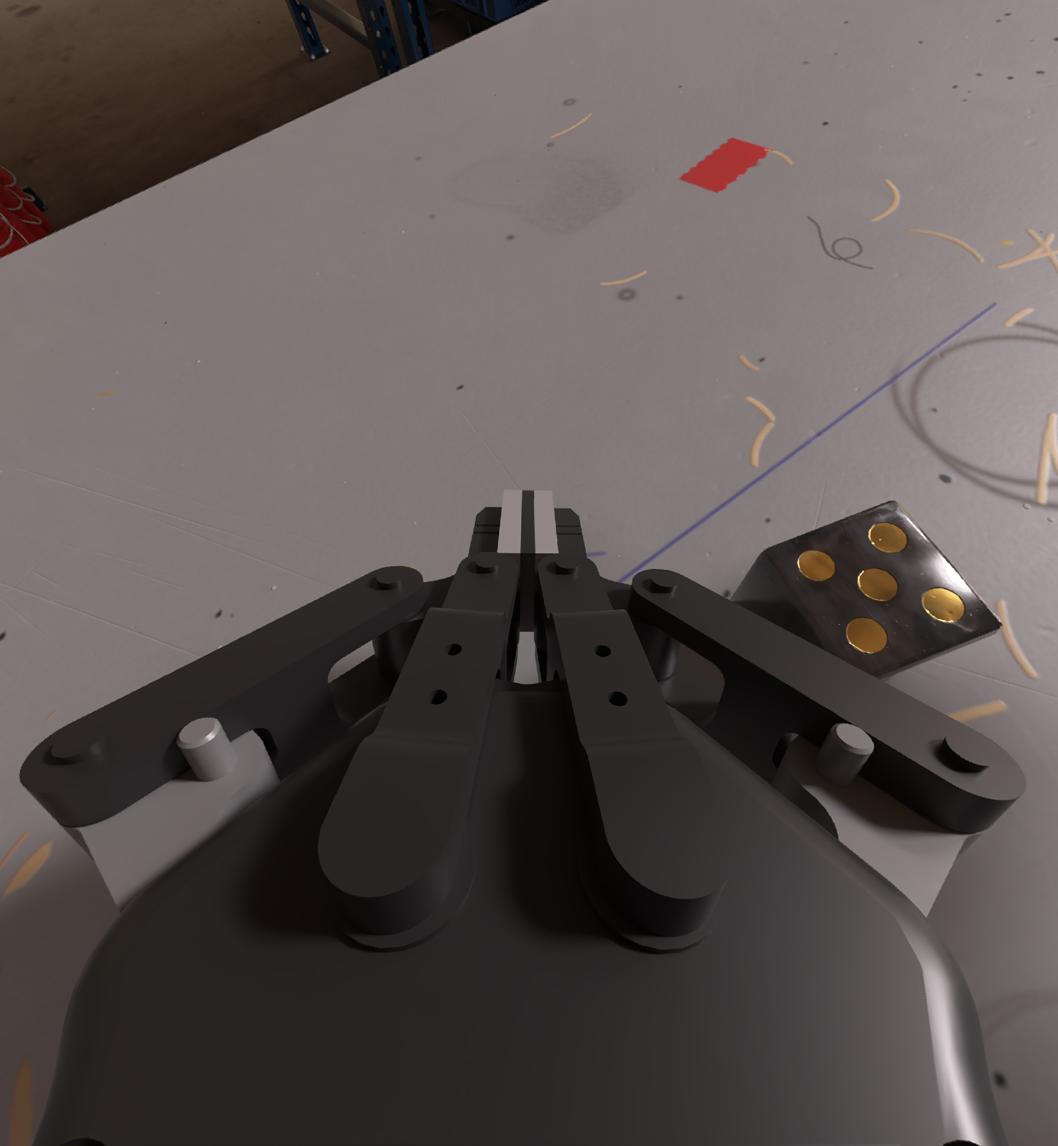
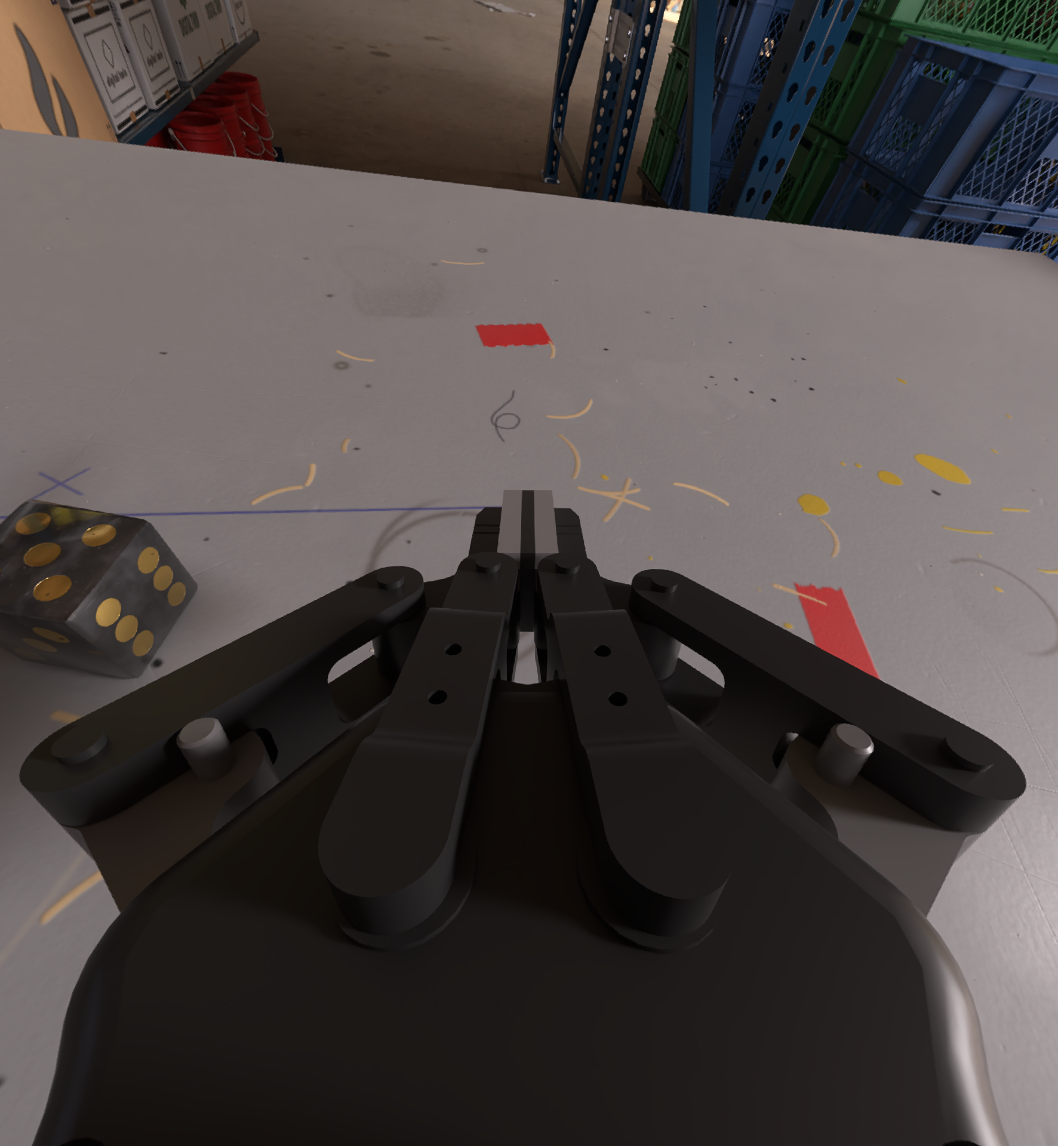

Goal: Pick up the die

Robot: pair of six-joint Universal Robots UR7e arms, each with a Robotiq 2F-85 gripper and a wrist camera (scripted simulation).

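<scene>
The die (image 1: 874,589) is a dark, glossy cube with gold pips. It rests on the grey table (image 1: 328,372), five pips up. In the left wrist view it lies to the right of my left gripper (image 1: 528,518), partly hidden behind the gripper's right linkage. The left gripper is shut and empty, its pads together above the table. In the right wrist view the die (image 2: 73,583) lies at the left, apart from my right gripper (image 2: 528,518), which is also shut and empty.
Red tape patches (image 2: 512,335) (image 2: 836,626) and scattered pale shavings mark the table. A thin blue line (image 2: 266,512) runs across it. The far table edge (image 2: 514,192) drops to a floor with blue racking (image 2: 613,93), crates and red buckets (image 2: 229,118).
</scene>
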